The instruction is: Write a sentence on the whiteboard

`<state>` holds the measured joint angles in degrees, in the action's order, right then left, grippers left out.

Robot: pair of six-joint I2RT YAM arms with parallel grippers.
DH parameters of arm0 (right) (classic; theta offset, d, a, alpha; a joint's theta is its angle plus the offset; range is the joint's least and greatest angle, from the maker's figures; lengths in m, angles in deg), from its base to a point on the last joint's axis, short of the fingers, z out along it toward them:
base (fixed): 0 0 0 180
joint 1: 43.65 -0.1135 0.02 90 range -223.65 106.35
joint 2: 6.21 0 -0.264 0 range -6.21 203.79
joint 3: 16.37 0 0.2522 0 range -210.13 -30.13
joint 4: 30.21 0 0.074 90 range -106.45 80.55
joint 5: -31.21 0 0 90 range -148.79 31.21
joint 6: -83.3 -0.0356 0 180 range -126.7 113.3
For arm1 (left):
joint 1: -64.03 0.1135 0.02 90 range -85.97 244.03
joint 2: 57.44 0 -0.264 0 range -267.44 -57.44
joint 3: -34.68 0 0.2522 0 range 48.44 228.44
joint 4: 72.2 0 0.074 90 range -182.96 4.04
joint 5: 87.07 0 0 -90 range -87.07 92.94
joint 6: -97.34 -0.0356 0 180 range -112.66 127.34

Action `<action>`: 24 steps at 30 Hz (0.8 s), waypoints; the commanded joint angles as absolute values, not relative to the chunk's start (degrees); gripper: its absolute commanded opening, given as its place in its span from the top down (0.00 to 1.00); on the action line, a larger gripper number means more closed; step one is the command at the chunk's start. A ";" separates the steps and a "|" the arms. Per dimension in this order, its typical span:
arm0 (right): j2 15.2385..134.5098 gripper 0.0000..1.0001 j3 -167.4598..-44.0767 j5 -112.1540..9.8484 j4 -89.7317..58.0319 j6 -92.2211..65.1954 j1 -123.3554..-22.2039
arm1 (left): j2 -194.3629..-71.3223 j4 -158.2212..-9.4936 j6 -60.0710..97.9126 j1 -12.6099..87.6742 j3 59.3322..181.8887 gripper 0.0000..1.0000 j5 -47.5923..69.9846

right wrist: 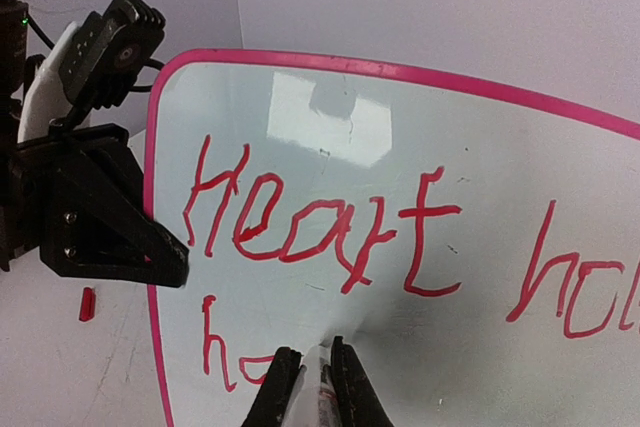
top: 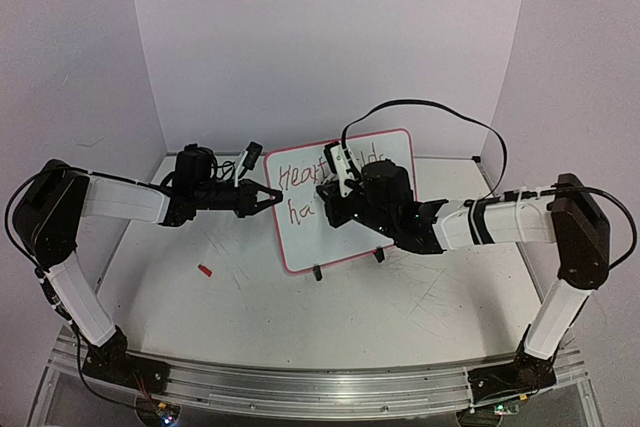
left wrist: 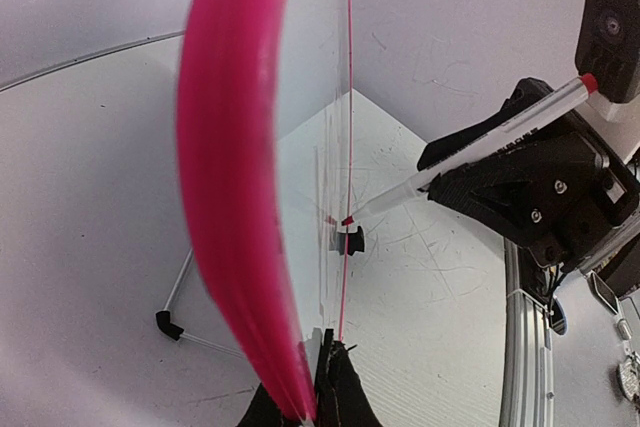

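The whiteboard stands upright on two black clip feet mid-table, with red writing "Heart hol…" on its top line and "ha" on a second line. My left gripper is shut on the board's left pink rim; its fingers pinch the edge. My right gripper is shut on a white marker with a red end. The marker's tip touches the board face beside the "ha". In the right wrist view the fingers clamp the marker barrel.
A small red marker cap lies on the table left of the board; it also shows in the right wrist view. White walls enclose the back and sides. A metal rail runs along the near edge.
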<state>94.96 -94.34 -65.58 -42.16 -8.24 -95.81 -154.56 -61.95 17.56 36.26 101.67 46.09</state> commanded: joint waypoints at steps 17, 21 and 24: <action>97.00 1.00 -94.05 -68.38 -43.45 -8.52 -97.06 | -155.29 -64.78 9.45 37.03 102.97 1.00 36.88; 96.57 1.00 -92.23 -68.66 -43.03 -9.91 -97.45 | -155.20 -64.87 9.45 37.04 102.95 1.00 36.95; 96.46 1.00 -90.77 -68.60 -42.72 -11.10 -98.03 | -155.10 -64.87 9.45 37.04 102.97 1.00 36.95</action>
